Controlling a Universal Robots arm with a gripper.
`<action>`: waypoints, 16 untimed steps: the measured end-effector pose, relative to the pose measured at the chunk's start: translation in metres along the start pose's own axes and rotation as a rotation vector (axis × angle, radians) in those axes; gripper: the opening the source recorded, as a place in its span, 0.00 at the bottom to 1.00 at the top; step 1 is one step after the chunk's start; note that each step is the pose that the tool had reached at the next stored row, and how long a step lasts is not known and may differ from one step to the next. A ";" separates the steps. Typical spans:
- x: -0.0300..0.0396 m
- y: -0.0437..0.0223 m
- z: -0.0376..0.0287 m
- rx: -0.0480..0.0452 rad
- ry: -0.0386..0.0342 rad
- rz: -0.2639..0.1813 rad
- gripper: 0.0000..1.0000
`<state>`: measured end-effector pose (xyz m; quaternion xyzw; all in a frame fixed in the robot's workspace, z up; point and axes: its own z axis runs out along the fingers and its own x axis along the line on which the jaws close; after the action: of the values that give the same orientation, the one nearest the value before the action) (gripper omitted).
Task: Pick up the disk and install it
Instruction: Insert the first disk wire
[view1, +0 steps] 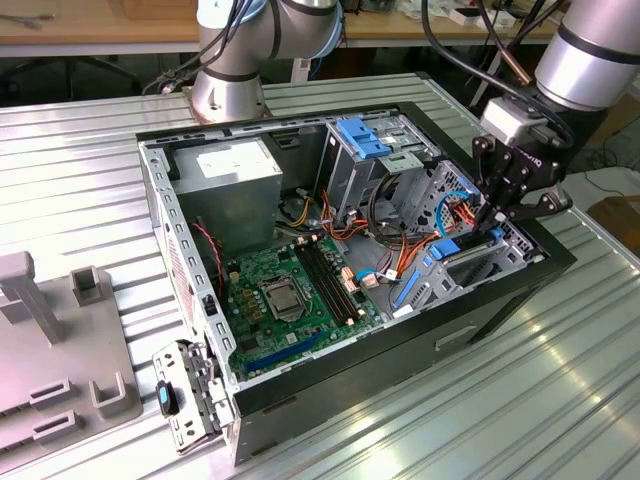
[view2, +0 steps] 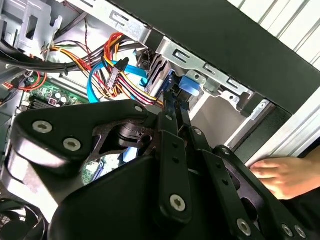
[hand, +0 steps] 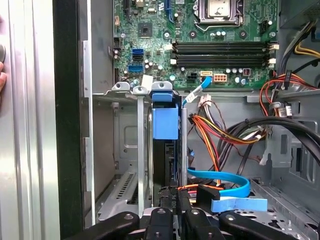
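Ribbed metal table, open computer case — jaws pinching the disk, upright in drive cage.

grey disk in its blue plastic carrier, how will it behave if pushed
Probably rigid: the grey metal disk in its blue plastic carrier looks solid. It may bind, since it stands on edge between close metal cage walls. The carrier's plastic tab could flex.

An open black case lies on a ribbed metal table. Inside it are a green motherboard near, a grey power supply far, and coloured cables just near of a light-blue latch plate. A grey fixture stands at the exterior view's left.
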<state>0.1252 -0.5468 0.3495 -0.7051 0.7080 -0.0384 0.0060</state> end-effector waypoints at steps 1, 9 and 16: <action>0.0003 0.0007 -0.0001 0.0009 0.0003 0.000 0.16; 0.0022 0.0030 0.0010 0.0114 0.0001 0.001 0.16; 0.0021 0.0036 0.0019 0.0143 -0.0001 0.001 0.16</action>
<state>0.1218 -0.5490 0.3475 -0.7046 0.7082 -0.0435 0.0111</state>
